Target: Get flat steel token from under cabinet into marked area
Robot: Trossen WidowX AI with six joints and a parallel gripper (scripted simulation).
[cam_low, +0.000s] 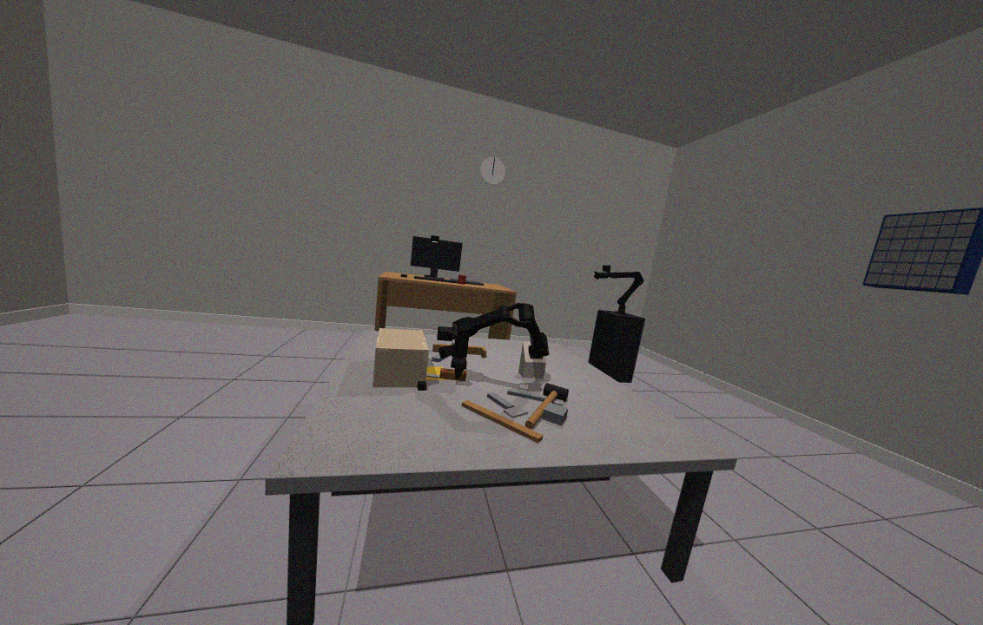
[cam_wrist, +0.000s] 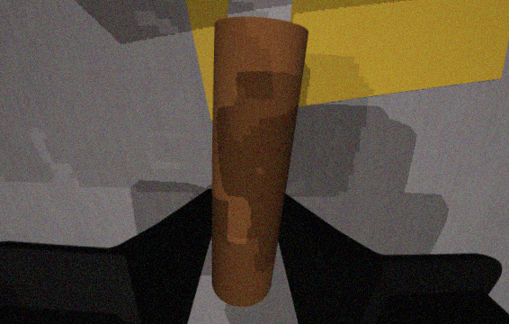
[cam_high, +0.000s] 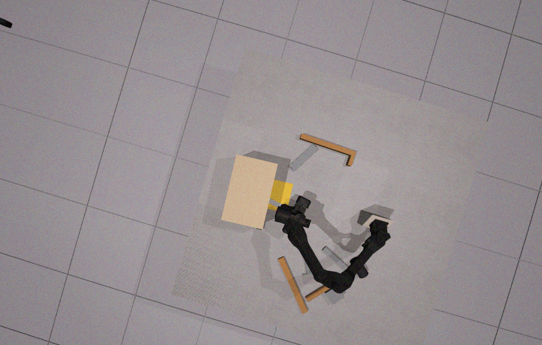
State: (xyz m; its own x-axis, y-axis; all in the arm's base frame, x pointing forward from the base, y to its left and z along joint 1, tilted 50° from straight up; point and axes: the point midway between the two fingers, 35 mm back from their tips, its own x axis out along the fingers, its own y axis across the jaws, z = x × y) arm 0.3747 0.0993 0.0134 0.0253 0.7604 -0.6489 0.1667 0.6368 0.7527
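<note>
The cream cabinet [cam_high: 249,191] [cam_low: 400,358] stands on the table. The yellow marked area [cam_high: 287,193] [cam_wrist: 416,40] lies in front of it, partly shaded. My gripper [cam_low: 458,374] [cam_wrist: 245,198] is shut on the brown round handle [cam_wrist: 256,135] [cam_low: 448,373] of a tool, low over the table at the near edge of the marked area. A flat grey strip [cam_high: 274,201] [cam_wrist: 277,12] runs on from the handle across the yellow towards the cabinet; its far end is hidden. The steel token is not visible in any view.
An L-shaped wooden stick [cam_high: 326,143] and a grey bar [cam_high: 304,157] lie on the far side. A wooden bar [cam_high: 293,285] [cam_low: 501,420], a hammer [cam_low: 542,409], a grey block [cam_low: 555,415] and grey pieces lie on the other side. A small black block [cam_low: 421,385] is beside the cabinet.
</note>
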